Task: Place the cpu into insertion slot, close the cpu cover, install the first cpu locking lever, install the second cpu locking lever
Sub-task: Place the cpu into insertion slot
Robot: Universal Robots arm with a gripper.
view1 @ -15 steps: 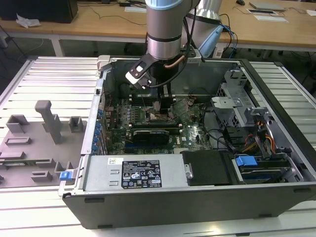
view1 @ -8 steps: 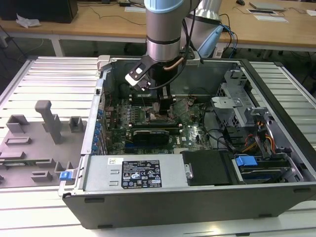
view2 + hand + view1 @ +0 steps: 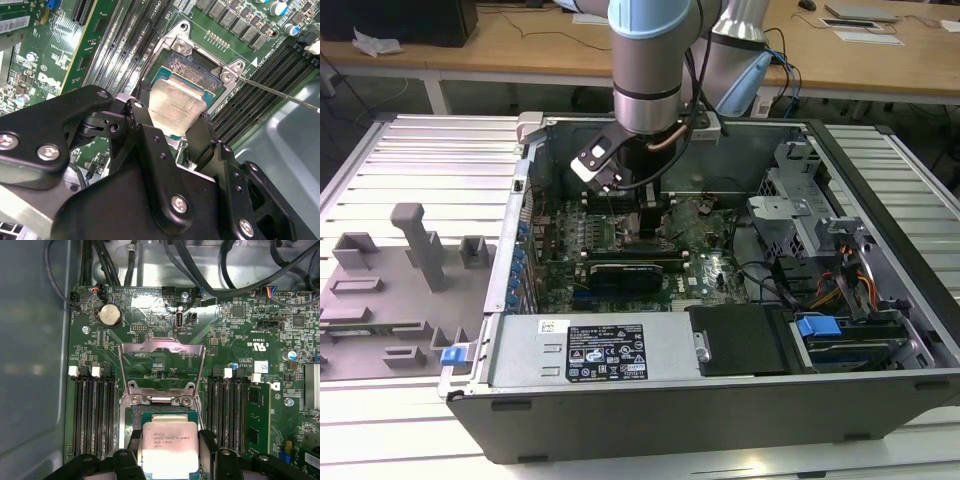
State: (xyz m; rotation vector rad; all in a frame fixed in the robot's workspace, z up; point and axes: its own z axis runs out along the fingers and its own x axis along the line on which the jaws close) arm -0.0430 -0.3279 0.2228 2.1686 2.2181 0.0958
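An open computer case [image 3: 700,425] lies on a ribbed aluminium table [image 3: 430,150], with wooden desks [image 3: 520,45] behind it and a grey fixture plate [image 3: 390,290] at the exterior view's left. The arm [image 3: 650,60] reaches down into the case. In the second wrist view the gripper [image 3: 172,127] is clamped on the cpu [image 3: 175,105] right over the insertion slot [image 3: 195,67]; I cannot tell whether the chip is seated. The first wrist view adds the cpu cover [image 3: 162,346], swung open beyond the slot, between rows of memory slots [image 3: 92,410].

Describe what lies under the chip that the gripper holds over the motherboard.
The open socket: its dark frame and part of its pin field show past the chip. The chip covers the rest.
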